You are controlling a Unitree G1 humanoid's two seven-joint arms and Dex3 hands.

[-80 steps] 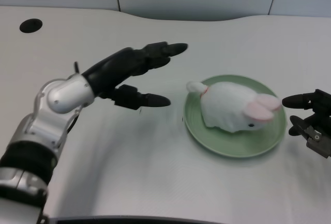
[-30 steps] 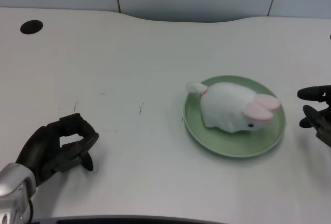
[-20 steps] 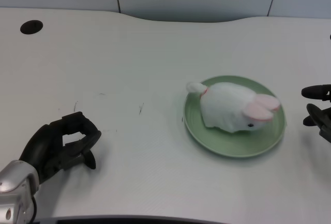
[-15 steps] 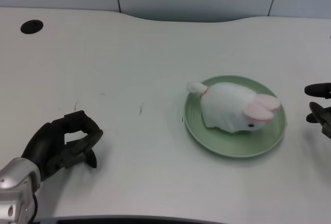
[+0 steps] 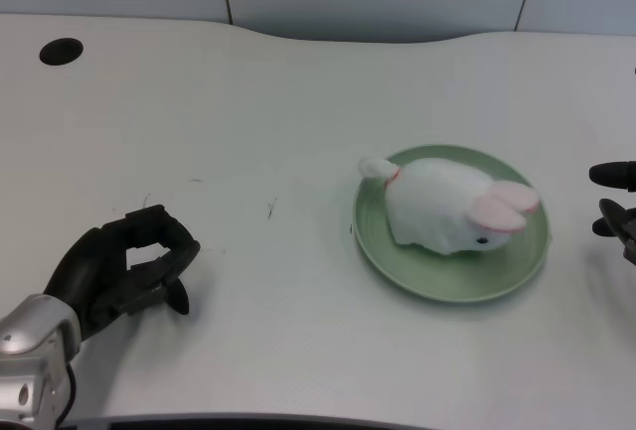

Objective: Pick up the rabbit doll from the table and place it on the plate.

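The rabbit (image 5: 447, 206) lies on the green plate (image 5: 376, 243), right of the table's (image 5: 298, 102) middle; it is white, with pink ears toward the right and a small tail reaching over the plate's left rim. The left hand (image 5: 121, 274) sits low at the picture's left, well apart from the plate, its black fingers (image 5: 159, 221) curled in together with nothing between them, and the silver forearm runs off the bottom left corner. A dark round hole (image 5: 61, 51) shows in the tabletop at the far left, and a few faint scuff marks (image 5: 270, 209) lie between hand and plate
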